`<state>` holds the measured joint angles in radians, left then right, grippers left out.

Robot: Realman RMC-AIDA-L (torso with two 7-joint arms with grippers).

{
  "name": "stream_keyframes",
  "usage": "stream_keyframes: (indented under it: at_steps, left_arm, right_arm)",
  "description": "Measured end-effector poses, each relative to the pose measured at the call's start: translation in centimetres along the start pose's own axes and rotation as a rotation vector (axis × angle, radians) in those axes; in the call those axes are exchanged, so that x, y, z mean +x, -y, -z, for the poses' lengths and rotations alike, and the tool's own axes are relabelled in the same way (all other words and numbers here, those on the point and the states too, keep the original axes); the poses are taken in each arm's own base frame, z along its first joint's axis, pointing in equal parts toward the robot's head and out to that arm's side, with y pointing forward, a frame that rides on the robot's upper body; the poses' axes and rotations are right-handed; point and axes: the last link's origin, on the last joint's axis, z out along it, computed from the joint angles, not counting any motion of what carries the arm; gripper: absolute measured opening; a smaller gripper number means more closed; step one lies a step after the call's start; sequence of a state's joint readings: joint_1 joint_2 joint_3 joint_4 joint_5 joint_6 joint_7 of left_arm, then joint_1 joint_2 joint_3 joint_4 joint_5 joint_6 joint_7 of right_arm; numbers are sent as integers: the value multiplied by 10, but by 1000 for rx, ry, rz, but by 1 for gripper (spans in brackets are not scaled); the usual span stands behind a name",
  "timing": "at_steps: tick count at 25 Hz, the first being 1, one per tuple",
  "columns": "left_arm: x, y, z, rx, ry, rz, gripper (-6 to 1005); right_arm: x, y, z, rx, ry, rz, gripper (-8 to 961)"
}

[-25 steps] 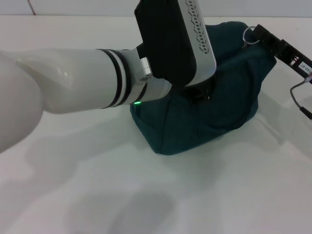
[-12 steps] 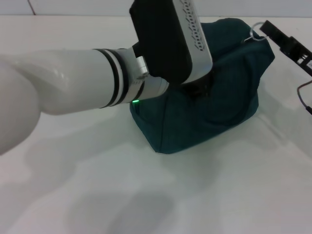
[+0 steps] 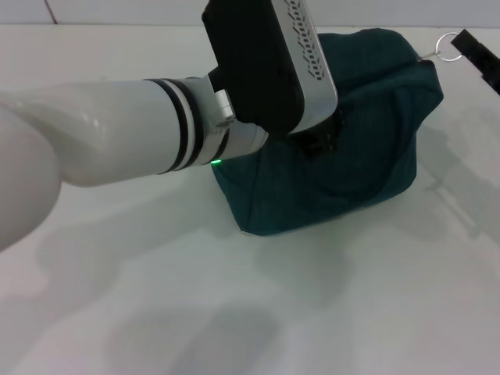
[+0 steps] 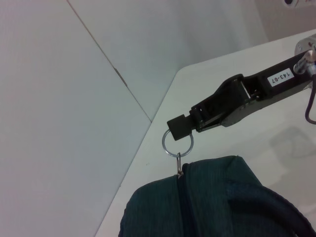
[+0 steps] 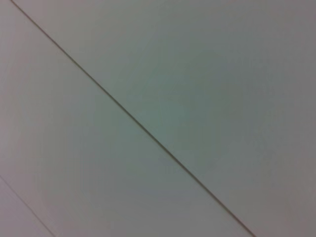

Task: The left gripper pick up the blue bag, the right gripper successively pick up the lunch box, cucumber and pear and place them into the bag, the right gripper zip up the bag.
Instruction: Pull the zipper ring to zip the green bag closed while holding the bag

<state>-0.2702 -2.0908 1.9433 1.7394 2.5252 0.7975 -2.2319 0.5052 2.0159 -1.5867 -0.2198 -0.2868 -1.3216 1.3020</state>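
Note:
The blue bag (image 3: 355, 168) stands on the white table (image 3: 312, 312), and its top end also shows in the left wrist view (image 4: 222, 197). My left gripper (image 3: 322, 141) sits on the bag's top under its own wrist, shut on the bunched fabric there. At the far right, my right gripper (image 3: 471, 49) is shut on the zipper's ring pull (image 3: 447, 45) just off the bag's far corner. The left wrist view shows that gripper (image 4: 181, 126) holding the ring pull (image 4: 177, 140) taut, with the zip line closed up to it. The lunch box, cucumber and pear are out of view.
My left arm (image 3: 101, 144) reaches across the table from the left and hides the bag's far-left part. A wall with a seam (image 4: 113, 69) rises behind the table's far edge. The right wrist view holds only a plain surface with a thin line (image 5: 133, 118).
My right gripper has drawn the ring pull to the right, toward the frame's edge. The bag's far corner has stretched after it. The left arm has barely shifted.

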Motion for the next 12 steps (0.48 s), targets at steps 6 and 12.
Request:
stream_keyframes:
  at_steps: [6,12]
  left_arm:
    - [0,0,2,7,-4,5,109]
    - [2,4,4,38,-26,9,114]
  right_arm:
    - [-4,4,10,23,42,-12,13]
    - [-7,7,15,39,66,-18,13]
